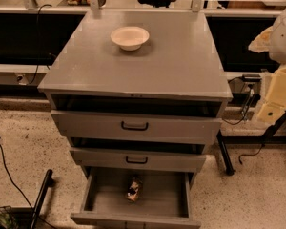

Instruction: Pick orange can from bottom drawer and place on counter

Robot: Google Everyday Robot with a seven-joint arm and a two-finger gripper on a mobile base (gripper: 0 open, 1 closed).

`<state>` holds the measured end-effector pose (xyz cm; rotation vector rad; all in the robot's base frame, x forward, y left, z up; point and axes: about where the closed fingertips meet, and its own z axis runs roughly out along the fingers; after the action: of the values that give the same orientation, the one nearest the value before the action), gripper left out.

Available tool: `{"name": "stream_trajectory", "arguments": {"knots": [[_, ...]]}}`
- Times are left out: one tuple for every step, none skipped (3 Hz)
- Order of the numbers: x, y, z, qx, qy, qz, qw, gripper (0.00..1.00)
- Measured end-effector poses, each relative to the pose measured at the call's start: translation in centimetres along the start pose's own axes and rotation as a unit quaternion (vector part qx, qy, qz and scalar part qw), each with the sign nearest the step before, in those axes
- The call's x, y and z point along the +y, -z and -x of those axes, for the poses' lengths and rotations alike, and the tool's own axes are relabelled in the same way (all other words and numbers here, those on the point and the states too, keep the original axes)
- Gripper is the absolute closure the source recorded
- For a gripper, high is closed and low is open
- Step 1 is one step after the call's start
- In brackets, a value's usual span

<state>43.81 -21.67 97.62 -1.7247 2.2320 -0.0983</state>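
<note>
The orange can (133,189) lies on its side on the floor of the bottom drawer (100,194), near the middle. That drawer is pulled open, the lowest of three. The counter (171,61) is the flat grey top of the cabinet. My gripper (276,97) is a pale cream shape at the right edge of the camera view. It hangs beside the cabinet, higher than the counter, well away from the can and holding nothing that I can see.
A white bowl (129,37) stands on the counter towards the back. The two upper drawers with black handles (134,126) are slightly open. Cables and a black stand leg (225,154) lie on the floor to the right, and a black pole (40,194) at lower left.
</note>
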Motion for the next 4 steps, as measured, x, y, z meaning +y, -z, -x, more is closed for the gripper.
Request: {"name": "stream_trajectory", "arguments": {"knots": [[0.0,0.0,0.0,0.000,0.000,0.000,1.0000,0.00],[0.1,-2.5,0.5,-0.012,0.009,0.024,0.9996,0.00],[1.6,-7.4,2.5,-0.023,0.051,0.052,0.9971,0.00],[4.7,-13.1,4.5,-0.016,0.125,0.081,0.9887,0.00]]}}
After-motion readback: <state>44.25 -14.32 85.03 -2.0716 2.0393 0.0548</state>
